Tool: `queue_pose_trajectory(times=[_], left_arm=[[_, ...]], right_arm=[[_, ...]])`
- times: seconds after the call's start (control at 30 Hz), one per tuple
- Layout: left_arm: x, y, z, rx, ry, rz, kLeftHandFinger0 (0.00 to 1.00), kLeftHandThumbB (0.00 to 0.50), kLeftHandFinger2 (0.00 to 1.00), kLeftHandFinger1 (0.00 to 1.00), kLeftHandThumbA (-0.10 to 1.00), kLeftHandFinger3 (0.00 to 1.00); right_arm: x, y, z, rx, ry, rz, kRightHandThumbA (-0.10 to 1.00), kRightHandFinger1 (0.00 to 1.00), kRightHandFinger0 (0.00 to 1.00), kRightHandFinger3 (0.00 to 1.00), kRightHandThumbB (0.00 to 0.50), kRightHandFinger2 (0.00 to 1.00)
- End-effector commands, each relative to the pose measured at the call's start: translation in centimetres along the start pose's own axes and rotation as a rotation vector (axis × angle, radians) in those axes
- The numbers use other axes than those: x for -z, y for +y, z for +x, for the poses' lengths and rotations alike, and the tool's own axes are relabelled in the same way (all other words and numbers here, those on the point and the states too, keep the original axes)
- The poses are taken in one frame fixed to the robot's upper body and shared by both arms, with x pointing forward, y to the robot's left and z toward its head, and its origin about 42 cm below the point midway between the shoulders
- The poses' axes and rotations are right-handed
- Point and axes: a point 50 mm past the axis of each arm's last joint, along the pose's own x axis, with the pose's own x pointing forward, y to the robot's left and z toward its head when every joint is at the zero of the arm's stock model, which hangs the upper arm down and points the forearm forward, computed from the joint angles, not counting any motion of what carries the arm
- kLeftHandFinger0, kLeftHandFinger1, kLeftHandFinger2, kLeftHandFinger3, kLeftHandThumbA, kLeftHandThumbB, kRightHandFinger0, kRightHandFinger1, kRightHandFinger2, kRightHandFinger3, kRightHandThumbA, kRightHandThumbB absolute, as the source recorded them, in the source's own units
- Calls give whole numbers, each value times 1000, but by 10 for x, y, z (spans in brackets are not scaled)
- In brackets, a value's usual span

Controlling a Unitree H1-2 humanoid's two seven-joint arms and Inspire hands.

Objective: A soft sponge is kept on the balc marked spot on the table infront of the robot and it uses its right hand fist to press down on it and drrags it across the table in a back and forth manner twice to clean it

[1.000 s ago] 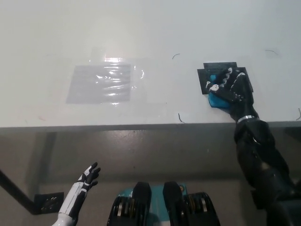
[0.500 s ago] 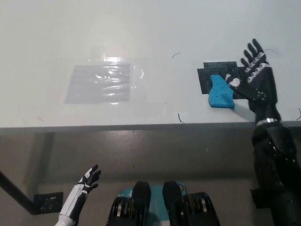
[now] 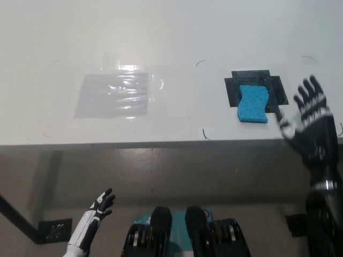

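A blue sponge lies on the black marked spot at the right of the white table, its near end reaching past the mark. My black right hand is open with fingers spread, off to the right of the sponge near the table's front edge, not touching it. My white left hand rests open below the table edge at the lower left.
A clear plastic sheet is taped flat on the table's left middle. Small pen marks dot the surface near the front edge. A black plate on the end of a black bar sits at the lower left in front of the table.
My right hand lifted off the sponge, opened, and drew back to the right and toward the table's front edge. The sponge stays on the black mark.
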Motion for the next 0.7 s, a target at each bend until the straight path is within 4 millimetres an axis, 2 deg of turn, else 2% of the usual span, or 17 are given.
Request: queue_pose_trajectory(times=[0.0,0.07,0.13,0.17,0.2,0.27,0.3,0.33,0.37,0.43,0.47,0.5,0.6,0.67], left_arm=[[-18,17,11,8,-80,41,1000,493,1000,1000,1000,1000],[-18,17,12,12,-83,40,1000,486,1000,1000,1000,1000],[-17,13,11,16,-83,30,1000,485,1000,1000,1000,1000],[-16,13,9,16,-80,31,1000,484,1000,1000,1000,1000],[-14,13,7,15,-80,25,1000,481,1000,1000,1000,1000],[-14,13,8,19,-83,24,1000,463,1000,1000,1000,1000],[-15,14,9,19,-88,27,1000,461,1000,1000,1000,1000],[-17,14,11,22,-90,27,1000,465,1000,1000,1000,1000],[-16,14,11,22,-88,26,1000,473,1000,1000,1000,1000],[-19,14,14,20,-97,29,1000,483,1000,1000,1000,1000],[-19,14,14,22,-100,29,1000,484,1000,1000,1000,1000],[-18,14,15,23,-101,29,1000,481,1000,1000,1000,1000],[-20,15,15,17,-99,28,1000,475,1000,1000,1000,1000],[-22,15,17,12,-105,32,1000,478,1000,1000,1000,1000]], right_arm=[[-176,104,-136,-514,-631,219,1000,1000,1000,1000,404,1000],[-149,104,-144,-481,-521,228,1000,1000,1000,1000,397,1000],[-120,95,-142,-428,-372,195,1000,1000,1000,1000,402,1000],[-113,92,-142,-413,-333,186,1000,1000,1000,1000,401,1000],[-91,83,-137,-381,-261,141,1000,1000,1000,1000,375,1000],[-62,72,-134,-340,-149,88,1000,1000,1000,1000,393,1000],[-41,64,-129,-304,-75,57,1000,1000,1000,1000,389,1000],[-30,60,-127,-298,-48,43,1000,1000,1000,1000,379,1000],[-14,53,-125,-285,0,26,1000,1000,1000,1000,397,1000],[10,41,-120,-261,85,9,1000,1000,1000,1000,397,1000],[14,38,-119,-255,101,4,1000,1000,1000,1000,394,1000],[32,30,-120,-221,176,21,1000,1000,1000,1000,369,1000],[48,22,-117,-204,227,21,1000,1000,1000,1000,351,1000],[49,19,-112,-203,229,16,1000,1000,1000,1000,338,1000]])
